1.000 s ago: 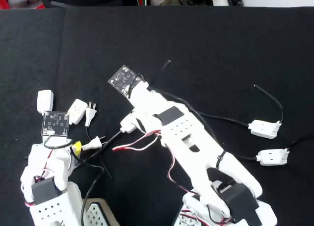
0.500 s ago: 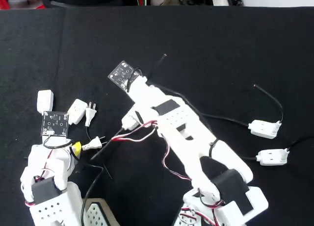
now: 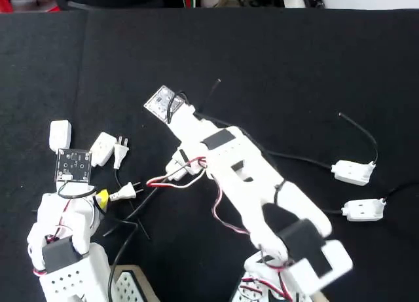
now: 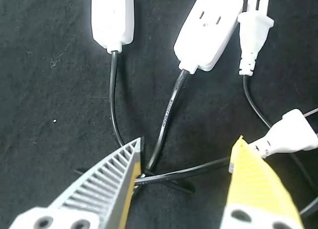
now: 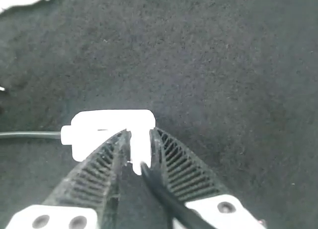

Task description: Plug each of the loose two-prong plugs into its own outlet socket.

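- Two loose plugs lie by the angled socket (image 3: 103,148). The near plug (image 3: 120,151) is just beside it and roughly parallel, with its prongs pointing away from the left arm. The low plug (image 3: 124,192) lies between that socket and the left arm's base, long axis crosswise to the arm's reach, prongs aimed toward the right arm.
- Your left claw (image 4: 189,142) is wide open and holds nothing. Cords cross between its fingers. The low plug sits just outside the yellow finger (image 4: 251,179), and I cannot tell whether they touch.
- I judge your next move turns on that offset. The low plug is off to the yellow-finger side, not in the gap, so you would need to shift sideways and turn to close across its body. Your left arm is much the nearer to both plugs.
- A second socket (image 3: 60,135) lies just beside the angled socket, on the side opposite the near plug.
- Your right claw (image 5: 140,134) is well apart from the angled socket, toward the table's middle. It is nearly shut on a white stub (image 5: 140,154), which meets a crosswise white block (image 5: 107,124) that has its own cord. I cannot tell whether the two are mated.
- A third socket (image 3: 353,173) and a fourth socket (image 3: 363,210) lie well apart from the angled socket, beyond the right arm.
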You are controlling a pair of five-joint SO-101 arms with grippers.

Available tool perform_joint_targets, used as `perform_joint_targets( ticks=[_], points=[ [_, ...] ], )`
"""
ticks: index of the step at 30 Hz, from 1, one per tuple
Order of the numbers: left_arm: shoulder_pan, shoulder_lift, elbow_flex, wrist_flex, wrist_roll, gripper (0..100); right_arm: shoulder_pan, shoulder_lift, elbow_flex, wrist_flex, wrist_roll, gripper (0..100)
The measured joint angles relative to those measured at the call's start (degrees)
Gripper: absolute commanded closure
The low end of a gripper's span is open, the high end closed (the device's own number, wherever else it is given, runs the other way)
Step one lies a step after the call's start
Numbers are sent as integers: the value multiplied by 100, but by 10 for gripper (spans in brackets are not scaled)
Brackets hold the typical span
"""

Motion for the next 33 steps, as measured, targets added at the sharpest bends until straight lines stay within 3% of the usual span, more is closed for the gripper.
perform_joint_targets(
  ticks=[10, 17, 24, 33],
  points=[
    [0, 0, 88, -18, 0, 719, 0, 668, -624, 413, -18, 987],
    [0, 0, 88, -18, 0, 719, 695, 448, -624, 1152, 211, 987],
    [0, 0, 88, -18, 0, 719, 2110, 325, -589, 1284, 949, 987],
    [0, 0, 88, -18, 0, 719, 4747, 325, -589, 1187, 2470, 986]
  ],
)
